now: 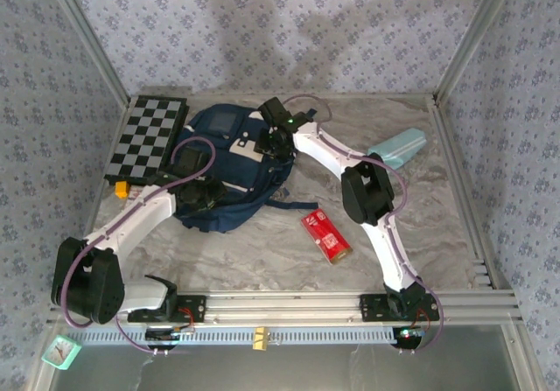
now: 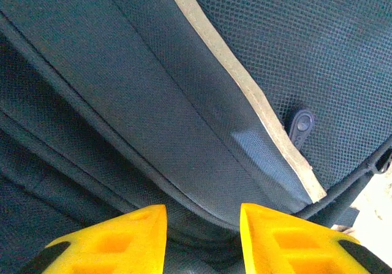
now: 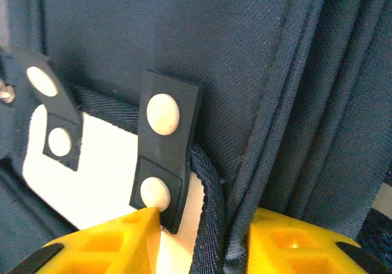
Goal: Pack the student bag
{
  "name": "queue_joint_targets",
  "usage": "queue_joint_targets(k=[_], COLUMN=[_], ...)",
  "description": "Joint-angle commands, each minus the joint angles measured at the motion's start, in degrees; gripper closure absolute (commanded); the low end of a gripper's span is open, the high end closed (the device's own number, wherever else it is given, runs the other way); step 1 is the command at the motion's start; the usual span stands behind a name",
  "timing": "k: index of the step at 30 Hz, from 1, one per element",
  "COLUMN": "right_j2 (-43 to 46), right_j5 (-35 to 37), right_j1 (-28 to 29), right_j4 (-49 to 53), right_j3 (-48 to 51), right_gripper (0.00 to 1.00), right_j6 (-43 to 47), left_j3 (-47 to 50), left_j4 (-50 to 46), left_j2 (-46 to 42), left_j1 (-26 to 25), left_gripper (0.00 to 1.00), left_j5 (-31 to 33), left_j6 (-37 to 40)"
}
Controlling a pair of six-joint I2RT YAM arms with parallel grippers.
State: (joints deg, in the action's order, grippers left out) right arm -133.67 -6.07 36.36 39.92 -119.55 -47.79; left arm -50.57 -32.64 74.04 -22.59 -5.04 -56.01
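Left arm pose: reaches forward from its base at the near left, elbow low, wrist bent down over the near left part of the student bag (image 1: 254, 190).
Left gripper (image 2: 202, 225): jaws partly apart, 2 yellow fingers pressed to the navy fabric (image 2: 153, 114) with a fold bulging between them; I cannot tell whether it is pinched.
Just beyond the left gripper: a pale trim stripe (image 2: 245, 96) runs diagonally, with a dark zipper pull (image 2: 300, 127) to its right.
Right arm pose: stretched forward and inward from the near right, elbow raised, wrist tipped down onto the far right edge of the bag.
Right gripper (image 3: 205, 225): partly closed, grasping a thick ridge of bag seams and webbing (image 3: 211, 188) that fills the gap.
Beside the right gripper: a dark tab with 2 white snaps (image 3: 162, 145) touches its left finger.
Student bag: lies flat on the desk (image 1: 262, 260) between both grippers.
Further out: checkerboard (image 1: 149, 137) left of the left gripper; red packet (image 1: 325, 235) near and right of it; light-blue case (image 1: 398, 146) right of the right gripper.
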Motion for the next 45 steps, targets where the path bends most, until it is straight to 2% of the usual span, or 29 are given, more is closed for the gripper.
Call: queue_joint_targets(k=[1, 4, 8, 16, 20, 25, 31, 36, 40, 43, 45], right_j2=[-3.16, -1.6, 2.71, 9.42, 14.47, 20.81, 28.57, 31.57, 33.55, 36.14, 36.95], right_j5=[0.39, 1.52, 1.58, 0.27, -2.59, -5.08, -8.76, -11.57, -9.59, -6.34, -5.3], right_j1=[-0.19, -0.45, -1.45, -3.14, -4.34, -6.03, -8.65, -8.07, -8.06, -7.64, -7.37], right_j4=[2.42, 2.44, -2.79, -8.27, -12.62, -15.49, -20.28, -24.74, -28.06, -31.2, -31.61], right_j3=[-2.05, -0.7, 4.0, 7.67, 13.91, 20.18, 28.79, 32.77, 36.56, 39.51, 40.05], right_gripper=[0.66, 0.8, 1.0, 1.0, 1.0, 1.0, 1.0, 1.0, 1.0, 1.0, 1.0], right_j6=[-1.07, -1.25, -2.66, -3.99, -6.76, -8.08, -11.95, -16.52, -21.44, -24.22, -25.22], left_j3=[0.46, 2.27, 5.85, 11.7, 12.6, 7.59, 0.62, -7.5, -9.92, -10.06, -8.61], left_j4=[0.62, 0.54, 1.35, 3.82, 6.06, 8.34, 14.02, 15.57, 12.95, 6.11, 5.8], left_j2=[-0.28, -1.27, -2.4, -5.99, -3.72, 3.1, 12.09, 17.25, 13.99, 9.7, 6.53], left_j1=[-0.83, -1.39, -1.83, -2.37, -2.22, -0.72, 4.09, 6.7, 8.0, 7.29, 4.34], left_gripper=[0.63, 0.64, 0.65, 0.66, 0.66, 0.67, 0.68, 0.69, 0.66, 0.63, 0.63], left_j5=[0.78, 1.1, 1.8, 2.28, 3.76, 5.6, 3.97, 1.31, -1.14, -0.7, -2.27], left_j6=[-0.27, -1.06, -2.6, -5.29, -4.28, 1.26, 7.77, 15.65, 18.08, 13.96, 11.36])
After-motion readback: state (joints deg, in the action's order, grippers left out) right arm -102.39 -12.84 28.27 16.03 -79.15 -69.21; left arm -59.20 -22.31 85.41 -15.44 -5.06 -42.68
